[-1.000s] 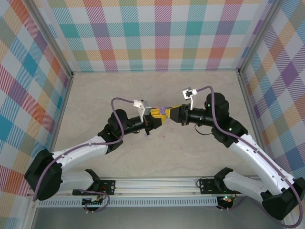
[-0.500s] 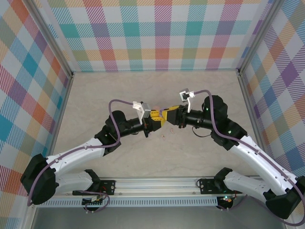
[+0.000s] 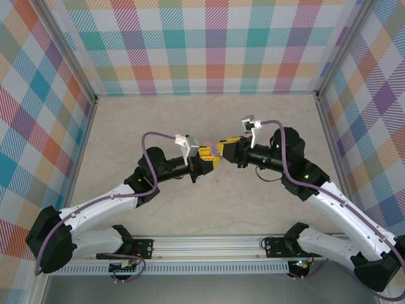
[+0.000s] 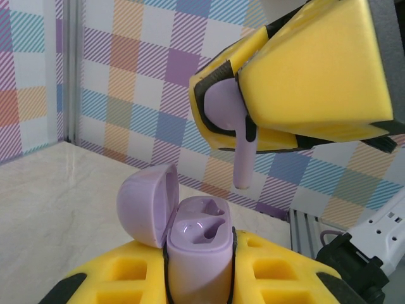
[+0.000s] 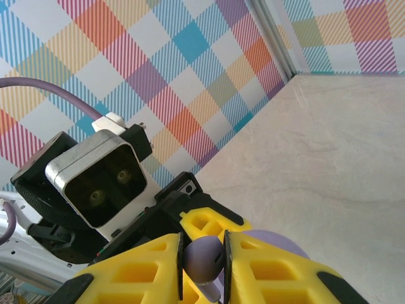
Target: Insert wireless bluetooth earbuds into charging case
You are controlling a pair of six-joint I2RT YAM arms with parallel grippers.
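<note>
A purple earbud [image 4: 242, 155] hangs stem-down right above the charging case [image 4: 196, 250], its tip clear of the case's top and not yet touching it. The bud's rounded head is pinched between the yellow pads of the right gripper [image 5: 202, 254], whose jaws are nearly closed, with just the bud's width between them. That gripper reaches in over the case from the right.

The case itself is the same pale purple and stands upright. Its lid [image 4: 149, 202] is swung open and leans back to the left of the body. Two moulded wells show in the top of the case, and both look empty. The left gripper [image 3: 205, 158] clamps the case by its sides, jaws closed tight on it, lifted off the pale table [image 3: 126, 139].

From above, the two grippers meet tip to tip at the case, around the middle of the table. Checked walls [image 3: 209, 47] stand behind it and to either side.
</note>
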